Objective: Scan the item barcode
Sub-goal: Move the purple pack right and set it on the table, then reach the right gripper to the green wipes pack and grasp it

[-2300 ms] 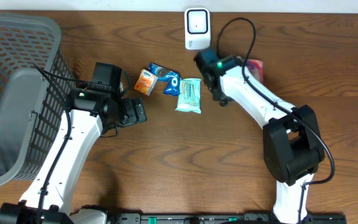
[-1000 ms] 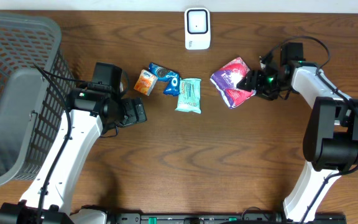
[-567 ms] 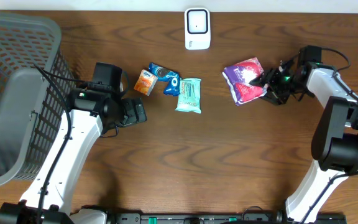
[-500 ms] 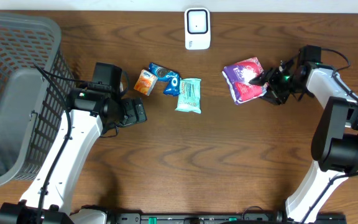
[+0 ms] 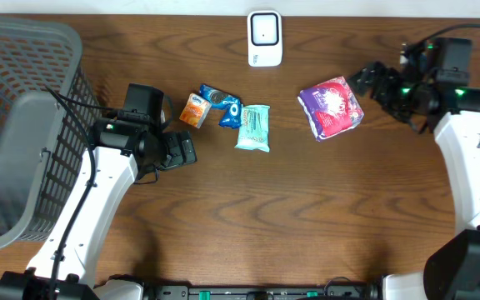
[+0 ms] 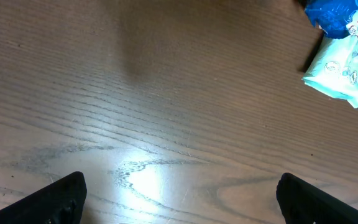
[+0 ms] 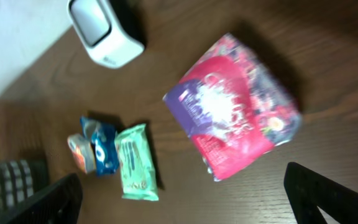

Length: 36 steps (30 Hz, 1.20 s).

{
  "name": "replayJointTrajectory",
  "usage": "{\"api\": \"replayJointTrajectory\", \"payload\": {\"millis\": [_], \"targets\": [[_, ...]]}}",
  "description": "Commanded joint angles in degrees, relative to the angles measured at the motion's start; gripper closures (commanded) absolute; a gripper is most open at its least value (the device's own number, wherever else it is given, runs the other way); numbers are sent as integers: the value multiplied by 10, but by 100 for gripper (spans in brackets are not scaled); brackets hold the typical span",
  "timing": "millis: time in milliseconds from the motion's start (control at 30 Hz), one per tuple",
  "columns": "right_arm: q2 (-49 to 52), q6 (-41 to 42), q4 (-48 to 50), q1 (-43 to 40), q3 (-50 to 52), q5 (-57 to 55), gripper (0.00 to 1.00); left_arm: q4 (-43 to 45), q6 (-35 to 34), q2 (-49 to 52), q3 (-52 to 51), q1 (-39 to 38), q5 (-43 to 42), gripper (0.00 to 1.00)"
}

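Your right end effector (image 5: 372, 81) stands released and empty, just right of the pink packet (image 5: 332, 107). The packet lies on the bench (image 5: 307, 208), right of the scanner (image 5: 264, 37). Risk: no barcode shows, so a careless grasp could crumple the soft wrapper or present the wrong face.

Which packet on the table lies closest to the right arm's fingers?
The pink-and-purple packet, lying alone; the orange packet, blue packet and mint packet cluster farther away.
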<state>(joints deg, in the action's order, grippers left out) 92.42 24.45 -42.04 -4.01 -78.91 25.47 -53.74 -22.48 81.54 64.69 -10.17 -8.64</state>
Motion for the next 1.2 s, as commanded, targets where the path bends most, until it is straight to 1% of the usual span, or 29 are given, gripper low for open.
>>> {"api": "replayJointTrajectory", "payload": {"millis": [0, 67, 167, 233, 333, 400, 500, 667, 733, 867, 900, 933, 967, 1000, 1167], "targets": [[13, -29, 0, 60, 3, -7, 9, -2, 3, 1, -5, 1, 3, 2], [24, -29, 5, 92, 3, -13, 14, -2, 3, 1, -5, 1, 3, 2], [58, -25, 30, 153, 3, -33, 17, -2, 3, 1, -5, 1, 3, 2], [86, 1, 45, 186, 3, -58, 11, -2, 3, 1, -5, 1, 3, 2], [150, 73, 79, 225, 3, -59, 11, -2, 3, 1, -5, 1, 3, 2], [179, 79, 101, 235, 3, -46, 11, -2, 3, 1, -5, 1, 3, 2], [227, 79, 141, 248, 3, 8, 15, -2, 3, 1, -5, 1, 3, 2], [274, 99, 161, 259, 3, 9, 22, -2, 3, 1, -5, 1, 3, 2], [284, 103, 162, 259, 3, 8, 29, -2, 3, 1, -5, 1, 3, 2], [303, 113, 161, 264, 3, 5, 46, -2, 3, 1, -5, 1, 3, 2], [305, 113, 161, 266, 3, 5, 52, -2, 3, 1, -5, 1, 3, 2], [307, 113, 159, 269, 3, -4, 78, -2, 3, 1, -5, 1, 3, 2], [307, 113, 159, 270, 3, -8, 91, -2, 3, 1, -5, 1, 3, 2], [307, 113, 159, 270, 3, -10, 99, -2, 3, 1, -5, 1, 3, 2], [296, 104, 155, 254, -2, -10, 99, -2, 3, 1, -5, 1, 3, 2]]}}
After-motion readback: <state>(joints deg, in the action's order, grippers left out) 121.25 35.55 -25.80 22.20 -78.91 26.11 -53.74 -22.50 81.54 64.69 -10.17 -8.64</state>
